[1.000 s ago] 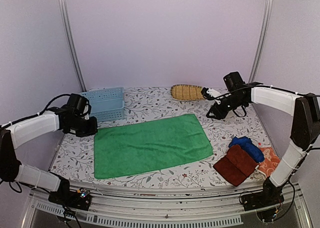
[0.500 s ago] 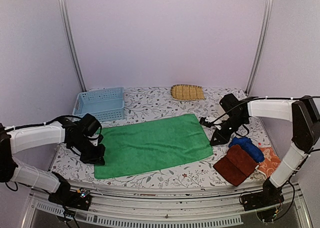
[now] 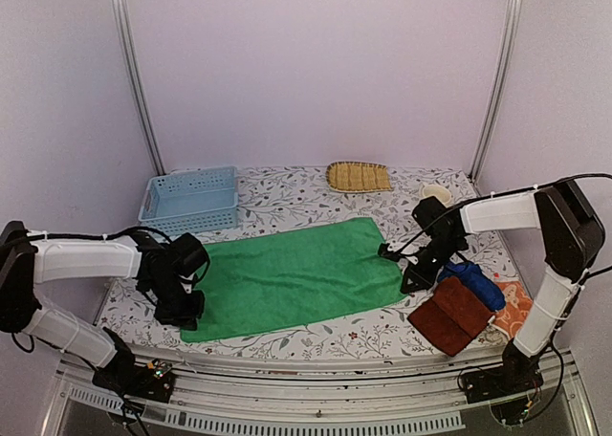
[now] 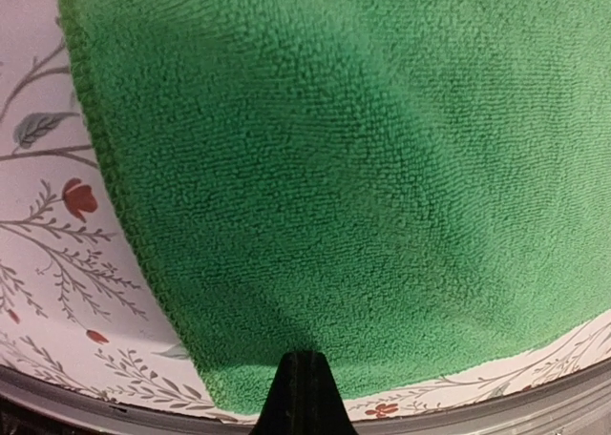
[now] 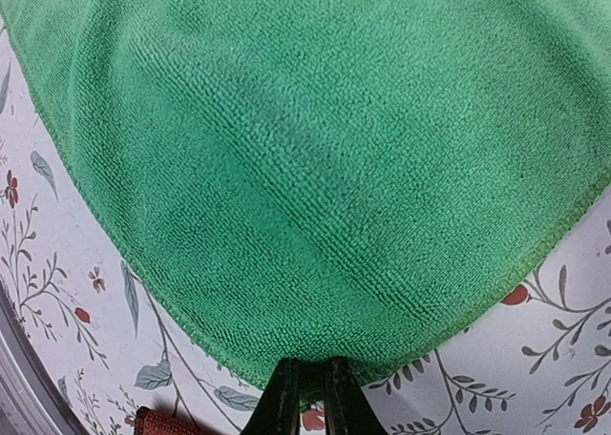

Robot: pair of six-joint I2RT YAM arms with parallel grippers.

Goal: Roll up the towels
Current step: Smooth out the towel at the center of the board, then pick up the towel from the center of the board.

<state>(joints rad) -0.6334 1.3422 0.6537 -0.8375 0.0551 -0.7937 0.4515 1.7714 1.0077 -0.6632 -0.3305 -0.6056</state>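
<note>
Left end effector [image 4: 301,361] and right end effector [image 5: 307,364] clench green towel [image 3: 296,275]; brown towel [image 3: 451,317] nearby.

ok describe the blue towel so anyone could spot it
On the floral table, find the heap of cloths at the near right corner, beside the big green towel. The blue towel is bunched at the heap's far side, against the folded reddish-brown towel and the orange towel, the only royal blue one.

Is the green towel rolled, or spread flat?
Spread flat: the green towel lies open on the table, no roll or fold showing. The left gripper and right gripper pinch its near corners.
</note>
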